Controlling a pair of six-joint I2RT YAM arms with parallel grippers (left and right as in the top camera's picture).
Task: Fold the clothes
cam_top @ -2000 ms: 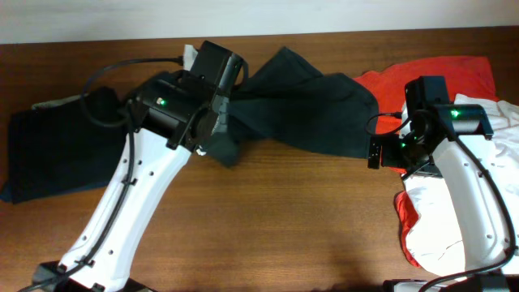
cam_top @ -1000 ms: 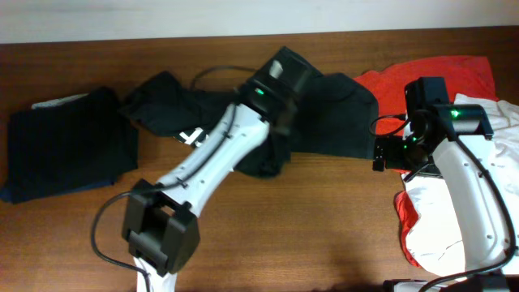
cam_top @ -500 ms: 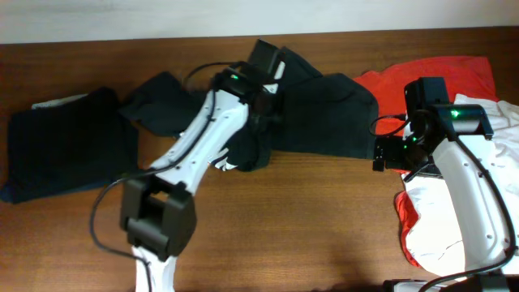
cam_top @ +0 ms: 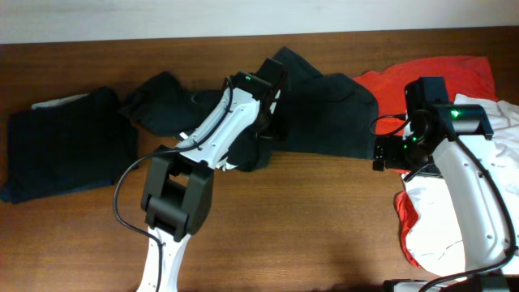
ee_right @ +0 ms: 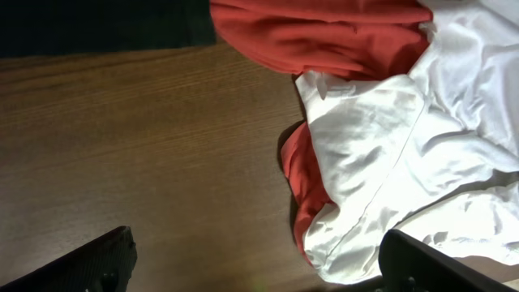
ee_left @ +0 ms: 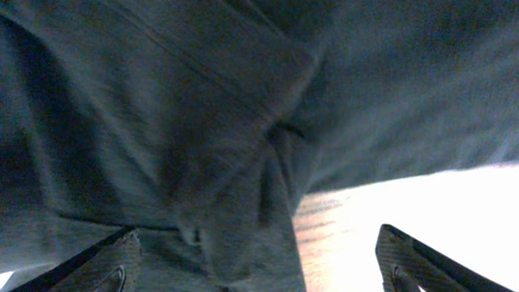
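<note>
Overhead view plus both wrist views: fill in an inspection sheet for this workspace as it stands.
Surface: brown wooden table, no marks or spills seen.
Job's things: black garment crumpled at centre back; folded dark garment at the left; red garment and white garment heaped at the right.
Clutter: nothing seen.
Grippers: left claw open, over the black garment; right claw open, over bare wood beside the heap.
Cables: black cable loops beside the left arm.
Surroundings: pale wall behind the table.
</note>
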